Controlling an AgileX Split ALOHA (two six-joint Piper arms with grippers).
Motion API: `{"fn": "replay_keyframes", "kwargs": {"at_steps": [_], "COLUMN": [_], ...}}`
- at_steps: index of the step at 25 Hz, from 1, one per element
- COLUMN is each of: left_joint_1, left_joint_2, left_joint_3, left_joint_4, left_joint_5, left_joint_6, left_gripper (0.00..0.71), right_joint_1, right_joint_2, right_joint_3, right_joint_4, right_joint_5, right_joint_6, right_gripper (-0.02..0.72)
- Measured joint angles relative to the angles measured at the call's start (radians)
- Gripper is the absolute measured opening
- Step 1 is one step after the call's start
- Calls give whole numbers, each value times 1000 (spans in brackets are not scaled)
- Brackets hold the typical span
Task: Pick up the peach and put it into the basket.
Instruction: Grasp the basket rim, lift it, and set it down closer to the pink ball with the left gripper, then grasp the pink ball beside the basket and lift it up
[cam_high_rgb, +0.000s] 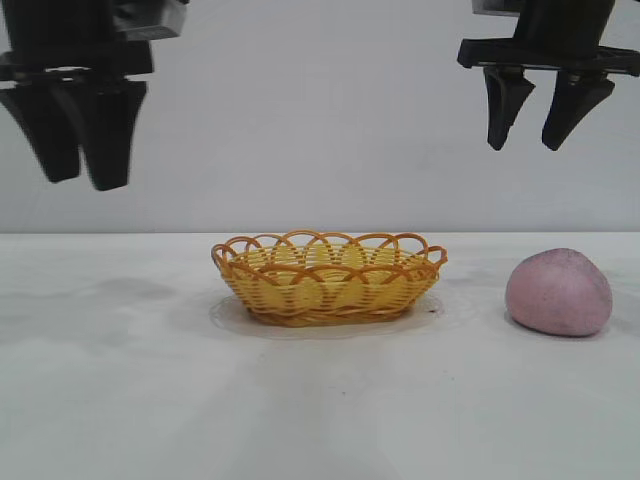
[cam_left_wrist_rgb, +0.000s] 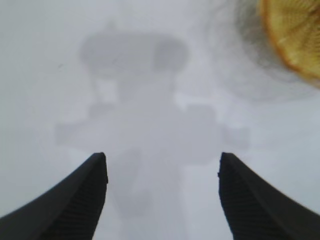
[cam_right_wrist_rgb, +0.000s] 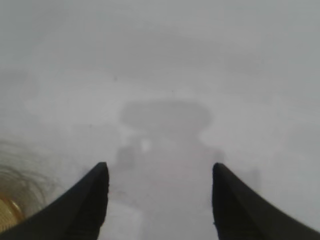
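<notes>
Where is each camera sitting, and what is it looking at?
Exterior view: sits low at table level, facing both arms; shows the basket, the peach, the left tool and the right tool hanging open above.
Left wrist view: rides the left arm, looking down at the table between its open tool.
Right wrist view: rides the right arm, looking down between its open tool.
Shared: all three catch the basket, only at the picture's edge in both wrist views.

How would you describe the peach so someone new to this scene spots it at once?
On the white table, look past the yellow wicker basket toward the side below the right gripper. The peach sits there alone: a matte pink-mauve rounded lump, not woven.
</notes>
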Motion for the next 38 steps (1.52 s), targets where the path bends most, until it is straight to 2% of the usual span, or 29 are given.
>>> {"fn": "replay_keyframes", "kwargs": {"at_steps": [6,9,13,17,21,30,38], "left_joint_1": [197,281,352,361,361,361,361], "left_joint_2": [0,0,-30,-123,-279,-731,-1153], "left_joint_3": [0,0,29,119,243,512,667], "left_joint_4": [-15,-29,-89,-100,-120,-124,-150], "left_joint_5": [93,143,170,172,146,98,117], "left_joint_6": [-4,-6,-9,-29,-46,-55,-57], "left_gripper": [424,424,424,424,424,424,424], "right_joint_1": [0,0,0,0,0,0,0], "right_joint_2": [0,0,0,0,0,0,0], "right_joint_3": [0,0,0,0,0,0,0], "right_joint_4": [0,0,0,0,0,0,0], "right_joint_5": [0,3,5,8,9,13,21], "right_joint_6": [2,2,2,2,2,2,2], "right_gripper": [385,385,385,385,385,385,385]}}
